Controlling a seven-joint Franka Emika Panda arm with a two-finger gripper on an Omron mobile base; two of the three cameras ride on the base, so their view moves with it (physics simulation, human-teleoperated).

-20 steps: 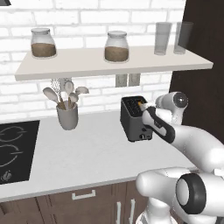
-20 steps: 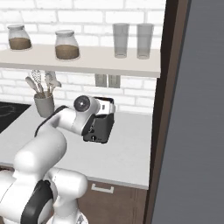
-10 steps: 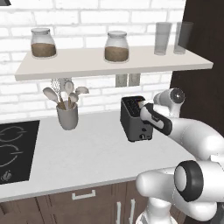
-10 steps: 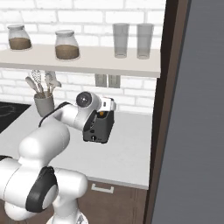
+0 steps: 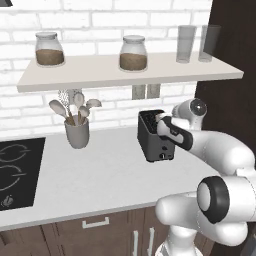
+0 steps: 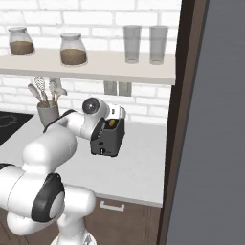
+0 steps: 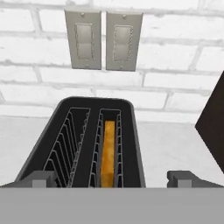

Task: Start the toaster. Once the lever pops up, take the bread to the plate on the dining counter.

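The boxy dark toaster [image 7: 83,140] fills the lower centre of the hand view, with two wire-ribbed slots. One golden slice of bread [image 7: 108,151] stands in the right slot; the left slot holds nothing. The pincer [image 7: 111,178] hangs released, its two blocky grey tips wide apart at the bottom edge. Two pale switch plates [image 7: 103,40] sit on the white brick wall [image 7: 175,52]. In the left base view the toaster stands right of centre on the matte white bench [image 5: 95,175].
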